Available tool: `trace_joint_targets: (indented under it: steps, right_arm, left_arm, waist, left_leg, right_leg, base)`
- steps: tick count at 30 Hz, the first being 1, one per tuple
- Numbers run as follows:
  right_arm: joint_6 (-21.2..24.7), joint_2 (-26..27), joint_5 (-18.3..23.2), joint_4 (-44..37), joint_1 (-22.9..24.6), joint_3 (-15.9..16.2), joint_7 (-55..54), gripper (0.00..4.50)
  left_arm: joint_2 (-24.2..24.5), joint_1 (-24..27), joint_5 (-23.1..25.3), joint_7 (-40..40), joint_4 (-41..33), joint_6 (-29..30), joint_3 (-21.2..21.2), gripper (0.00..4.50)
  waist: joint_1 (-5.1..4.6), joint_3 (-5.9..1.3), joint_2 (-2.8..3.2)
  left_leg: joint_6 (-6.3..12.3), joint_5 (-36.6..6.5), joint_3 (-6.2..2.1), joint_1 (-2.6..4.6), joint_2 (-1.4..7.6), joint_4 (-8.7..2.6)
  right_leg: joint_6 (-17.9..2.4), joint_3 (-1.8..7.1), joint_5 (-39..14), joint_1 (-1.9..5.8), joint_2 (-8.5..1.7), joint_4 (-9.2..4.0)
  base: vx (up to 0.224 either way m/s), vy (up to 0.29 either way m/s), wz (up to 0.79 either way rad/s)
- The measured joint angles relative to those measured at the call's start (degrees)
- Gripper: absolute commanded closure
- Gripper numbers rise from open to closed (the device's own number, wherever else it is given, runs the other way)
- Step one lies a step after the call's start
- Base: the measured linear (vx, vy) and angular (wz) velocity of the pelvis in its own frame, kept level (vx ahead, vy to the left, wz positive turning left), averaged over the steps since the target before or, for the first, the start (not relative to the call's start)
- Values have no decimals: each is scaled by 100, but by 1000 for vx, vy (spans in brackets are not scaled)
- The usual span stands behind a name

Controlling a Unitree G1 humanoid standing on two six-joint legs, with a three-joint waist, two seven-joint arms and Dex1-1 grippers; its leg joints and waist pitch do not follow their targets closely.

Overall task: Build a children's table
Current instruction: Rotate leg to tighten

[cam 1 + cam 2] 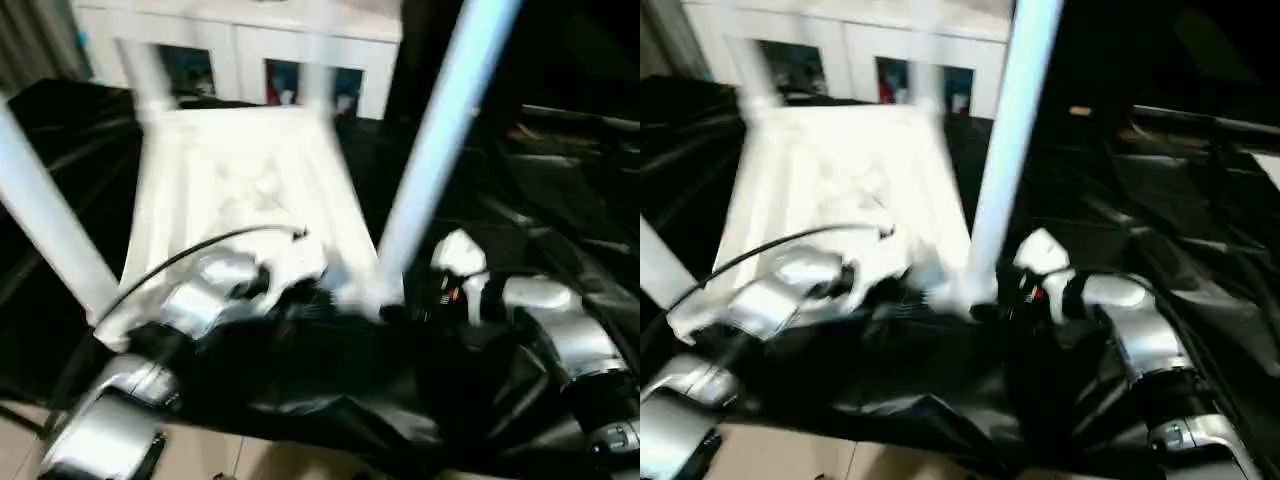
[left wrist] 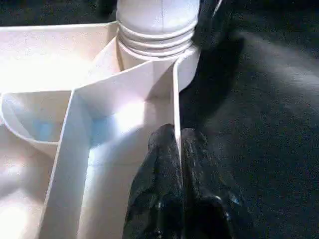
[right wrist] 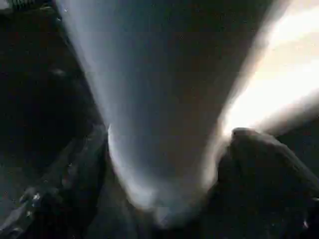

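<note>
Careful: left gripper (image 2: 178, 149) pinches thin white plastic rim of upturned ribbed tabletop (image 2: 175, 94); right gripper (image 3: 169, 169) wide around white tapered leg (image 3: 164, 99). Your risk: leg tipping from socket unsupported.

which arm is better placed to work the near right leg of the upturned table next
Right, likely. The right gripper has its fingers either side of that leg, near its socket. The left gripper is shut on a rim wall of the tabletop, steadying it.
</note>
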Motion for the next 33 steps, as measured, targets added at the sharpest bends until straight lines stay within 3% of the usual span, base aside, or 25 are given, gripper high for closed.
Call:
trace_joint_targets:
  steps: [8,22,27,33]
  right_arm:
    - [54,-4,-31,4,-3,0,105,46]
    - [149,72,69,4,-3,-8,233,171]
    - [161,139,70,6,9,-37,192,180]
    - [62,681,68,440,-11,-429,-819,181]
  left_arm:
    - [-1,9,-12,-9,-1,59,25,450]
    - [43,46,-24,-41,-92,142,56,450]
    - [73,61,-25,-42,-119,156,65,450]
    - [-134,-55,106,563,179,260,205,450]
  waist:
    - [-21,3,-4]
    - [-28,9,-14]
    - [-31,10,-16]
    - [-166,14,-25]
  left_leg:
    - [-14,-8,2,2,-1,16]
    - [-14,-7,0,0,0,17]
    - [-14,-7,-1,0,0,17]
    - [-17,-8,-3,8,-2,18]
  right_leg:
    - [4,16,-1,0,3,26]
    - [16,17,-10,-6,5,50]
    - [17,16,-10,-7,6,51]
    - [19,23,-10,3,9,62]
  base:
    - [0,0,0]
    - [0,0,0]
    - [0,0,0]
    - [0,0,0]
